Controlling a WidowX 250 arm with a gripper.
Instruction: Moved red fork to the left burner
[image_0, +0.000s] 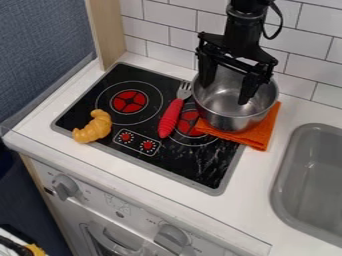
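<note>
Across the worktop (260, 200) and its stove (177, 165), first clear the rim of the pot (230, 123); aiming for the left burner (129, 101), the jaws, open over the pot, should straddle the handle of the red fork (172, 117). It lies outside them, toward the stove's middle, tines just beside the pot.

— What's at your two o'clock?
— You've got a steel pot (224, 116) there, sitting on an orange cloth (262, 135) that overlaps the cooktop (87, 106) and your white tabletop (264, 172).
— And nine?
— Your yellow croissant (95, 128), lying on the cooktop.
— Lower down?
— You have a grey sink (298, 162) at four, one knob (65, 187) at eight, another knob (172, 239) at six.
</note>
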